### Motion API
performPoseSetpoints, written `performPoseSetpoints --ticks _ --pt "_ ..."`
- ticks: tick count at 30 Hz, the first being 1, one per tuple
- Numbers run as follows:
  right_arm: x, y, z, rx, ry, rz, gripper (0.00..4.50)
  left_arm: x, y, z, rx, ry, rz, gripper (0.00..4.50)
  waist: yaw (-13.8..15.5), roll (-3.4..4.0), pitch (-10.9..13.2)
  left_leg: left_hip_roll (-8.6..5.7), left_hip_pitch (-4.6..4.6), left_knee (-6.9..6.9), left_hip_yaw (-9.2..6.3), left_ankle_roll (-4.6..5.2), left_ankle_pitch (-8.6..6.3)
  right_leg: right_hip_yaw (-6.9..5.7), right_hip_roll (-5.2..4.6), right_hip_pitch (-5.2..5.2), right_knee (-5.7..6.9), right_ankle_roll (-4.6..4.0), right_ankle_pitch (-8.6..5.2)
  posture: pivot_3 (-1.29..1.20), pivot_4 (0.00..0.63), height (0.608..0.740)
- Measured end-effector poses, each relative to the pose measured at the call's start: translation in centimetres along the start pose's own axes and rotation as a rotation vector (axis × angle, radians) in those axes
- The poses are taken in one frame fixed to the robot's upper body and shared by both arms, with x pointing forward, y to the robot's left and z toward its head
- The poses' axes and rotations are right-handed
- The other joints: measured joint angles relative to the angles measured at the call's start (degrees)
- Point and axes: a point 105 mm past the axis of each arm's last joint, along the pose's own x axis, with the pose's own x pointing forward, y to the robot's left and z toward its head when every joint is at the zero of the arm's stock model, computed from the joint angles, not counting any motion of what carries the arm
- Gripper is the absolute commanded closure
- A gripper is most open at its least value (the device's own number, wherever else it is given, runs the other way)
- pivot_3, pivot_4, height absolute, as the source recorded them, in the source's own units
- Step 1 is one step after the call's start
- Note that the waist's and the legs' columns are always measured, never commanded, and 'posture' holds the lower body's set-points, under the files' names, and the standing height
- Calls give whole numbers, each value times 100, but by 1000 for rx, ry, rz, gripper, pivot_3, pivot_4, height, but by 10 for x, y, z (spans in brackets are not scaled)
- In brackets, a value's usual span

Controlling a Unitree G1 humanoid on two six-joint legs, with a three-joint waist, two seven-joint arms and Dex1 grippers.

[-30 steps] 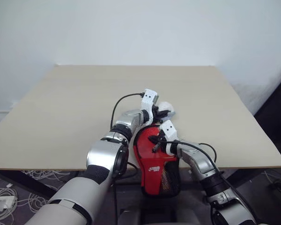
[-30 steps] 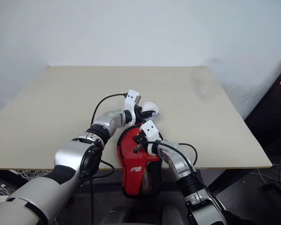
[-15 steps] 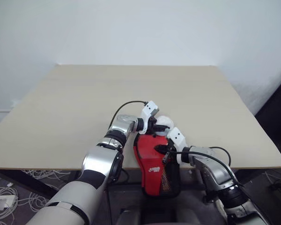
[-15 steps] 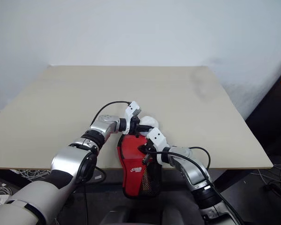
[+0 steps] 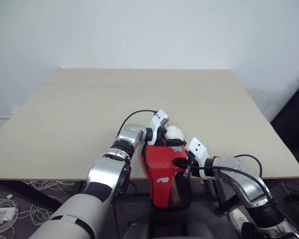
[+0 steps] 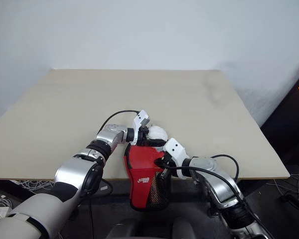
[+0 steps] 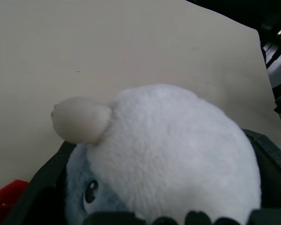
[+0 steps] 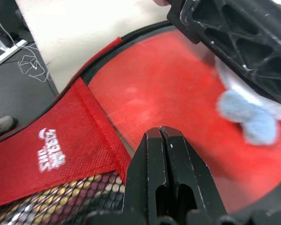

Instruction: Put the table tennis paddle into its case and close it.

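Note:
The case point(image 5: 162, 167), red with black trim and black mesh, lies on the table's front edge, and its lower half hangs over that edge. Through its clear side point(image 8: 178, 93) I see red, but I cannot make out the table tennis paddle itself. My left gripper point(image 5: 172, 138) rests at the case's top end. Its fingers point(image 8: 243, 51) stand wide apart around a white plush toy point(image 7: 178, 150), so it is open. My right gripper point(image 8: 161, 132) hovers just over the clear side, shut, with nothing between its tips.
The beige table point(image 5: 89, 109) stretches away behind the case up to a white wall. White cables point(image 5: 10, 209) lie on the floor at the left. Dark equipment stands beyond the table's right edge.
My left gripper's fingers have spread around the plush toy, and it has sunk a little toward the case. My right arm has drawn back and to the right along the case.

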Motion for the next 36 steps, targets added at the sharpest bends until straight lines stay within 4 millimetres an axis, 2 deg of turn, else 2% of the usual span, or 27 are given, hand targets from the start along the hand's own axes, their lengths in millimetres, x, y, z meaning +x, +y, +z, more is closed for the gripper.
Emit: performPoseSetpoints --ticks 3,9,12,14,18,21,23,26,28,32,36 --pt "-8 -2 2 -19 9 -3 4500 -6 0 10 -33 -38 -21 68 0 -9 8 0 -7 5 -1 0 0 -4 0 -3 0 0 0 0 0 739" --pt "-22 1 4 -62 41 35 4500 -27 -2 54 -2 -116 -92 68 -4 -17 20 1 -13 9 0 0 0 -6 0 -7 0 1 0 0 0 739" --pt "-26 1 7 -71 38 41 4500 -39 -3 69 28 -142 -118 68 -3 -18 22 5 -13 9 -1 0 0 -6 1 -8 0 1 0 0 0 739" --pt "-27 0 13 -80 26 43 4500 -49 -4 80 50 -170 -128 439 -3 -19 26 5 -13 9 -1 0 0 -4 1 -9 0 1 0 0 0 739" --pt "-34 -7 30 -104 5 37 3595 -72 -2 97 107 -203 -122 1636 -3 -21 34 8 -13 9 -2 0 0 -2 1 -11 0 0 0 0 0 739" --pt "-39 -17 50 -134 -32 3 2489 -90 0 107 164 -217 -89 2747 -1 -20 36 12 -13 9 -3 0 0 -1 2 -12 -1 0 0 0 0 739" --pt "-41 -25 65 -151 -57 -19 1779 -98 1 107 181 -221 -72 3484 -2 -19 35 13 -10 7 -3 0 0 3 2 -11 0 -1 0 0 0 739" --pt "-44 -35 83 -163 -88 -55 696 -102 -1 93 161 -238 -69 4500 -1 -18 35 20 -9 8 -5 1 0 6 2 -12 1 -2 1 0 0 739" --pt "-43 -40 94 -175 -107 -69 22 -97 -5 80 120 -255 -63 4500 -1 -18 36 45 -12 9 -6 2 1 11 2 -13 1 -3 2 0 0 739" --pt "-35 -44 115 -204 -145 -74 22 -87 -27 59 65 -284 -88 4500 -2 -18 36 47 -10 10 -5 2 0 18 4 -16 4 -30 18 0 0 739" --pt "-16 -48 105 -189 -103 -56 22 -88 -41 54 54 -283 -81 4500 -2 -17 35 41 0 8 -2 1 0 18 7 -10 4 -32 19 0 0 739"
